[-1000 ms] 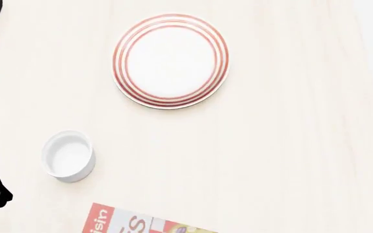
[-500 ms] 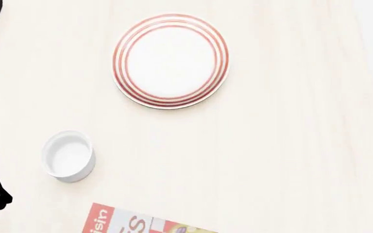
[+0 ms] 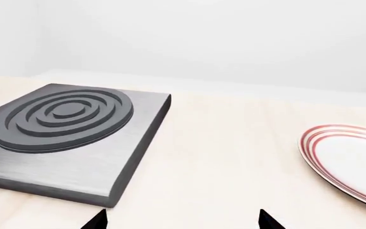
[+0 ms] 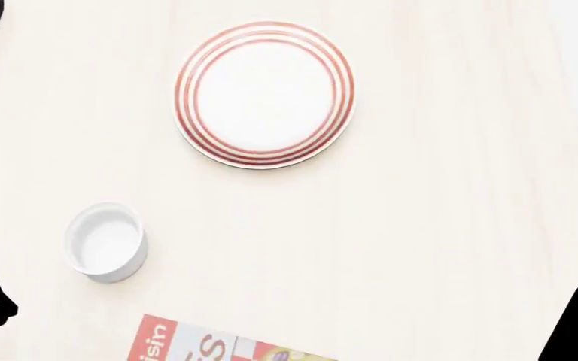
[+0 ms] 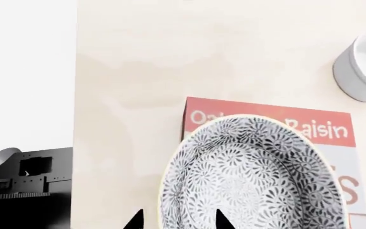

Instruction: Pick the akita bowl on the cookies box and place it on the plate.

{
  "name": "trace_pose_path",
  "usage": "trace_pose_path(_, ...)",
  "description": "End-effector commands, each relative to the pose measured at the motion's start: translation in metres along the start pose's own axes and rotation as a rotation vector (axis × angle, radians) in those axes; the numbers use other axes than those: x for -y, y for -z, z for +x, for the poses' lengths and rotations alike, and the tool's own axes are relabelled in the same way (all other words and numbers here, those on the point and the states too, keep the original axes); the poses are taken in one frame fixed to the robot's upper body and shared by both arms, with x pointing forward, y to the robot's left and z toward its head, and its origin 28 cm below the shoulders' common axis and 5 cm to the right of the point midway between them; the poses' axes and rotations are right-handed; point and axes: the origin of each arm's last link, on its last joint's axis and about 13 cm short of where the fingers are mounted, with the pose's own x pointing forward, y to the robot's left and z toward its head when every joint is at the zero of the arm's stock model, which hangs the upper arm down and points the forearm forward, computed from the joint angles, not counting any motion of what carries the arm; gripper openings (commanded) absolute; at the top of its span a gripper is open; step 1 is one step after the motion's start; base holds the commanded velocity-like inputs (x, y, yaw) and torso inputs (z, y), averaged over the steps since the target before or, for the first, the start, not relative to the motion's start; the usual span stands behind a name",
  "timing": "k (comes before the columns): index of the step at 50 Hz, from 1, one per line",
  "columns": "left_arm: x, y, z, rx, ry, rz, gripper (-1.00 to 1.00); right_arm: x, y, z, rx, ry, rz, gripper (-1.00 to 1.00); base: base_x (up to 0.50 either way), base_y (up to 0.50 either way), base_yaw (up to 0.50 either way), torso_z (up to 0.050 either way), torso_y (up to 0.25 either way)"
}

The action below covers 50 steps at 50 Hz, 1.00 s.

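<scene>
While the head view shows the plate (image 4: 264, 93) bare on the pale surface (image 4: 430, 226), a white cup (image 4: 107, 241) sits near the cookies box (image 4: 208, 346). From the right wrist, the akita bowl (image 5: 254, 176) is held above the cookies box (image 5: 335, 143), the right gripper (image 5: 177, 220) clenched on its rim. From the left wrist, the left gripper (image 3: 181, 220) is released near a grey burner slab (image 3: 68, 138) and the plate (image 3: 348, 160).

Head camera looks steeply down on the desk (image 4: 439, 188); left wrist camera skims low toward the plate (image 4: 265, 92), shared with it; right wrist camera hangs close above the cookies box (image 5: 269, 125).
</scene>
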Motion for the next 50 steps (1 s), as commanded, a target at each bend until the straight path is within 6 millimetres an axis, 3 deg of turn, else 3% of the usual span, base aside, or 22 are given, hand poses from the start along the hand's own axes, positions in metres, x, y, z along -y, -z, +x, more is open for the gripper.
trace_pose_path(1,-0.001,0.000,0.000,0.000,-0.001,-0.001,1.00,0.003,-0.002,0.001,0.000,0.020,-0.036,-1.00,0.00,0.00,0.00,0.000,0.000)
trace_pose_path(18,-0.001,-0.002,-0.001,0.002,0.002,-0.002,1.00,0.008,-0.003,-0.008,-0.058,0.068,-0.076,-1.00,0.00,0.00,0.00,0.000,0.000)
trace_pose_path(50,-0.001,-0.001,-0.003,-0.001,0.004,-0.008,1.00,0.032,-0.016,-0.053,-0.174,0.407,-0.302,-1.00,0.00,0.00,0.00,0.000,0.000)
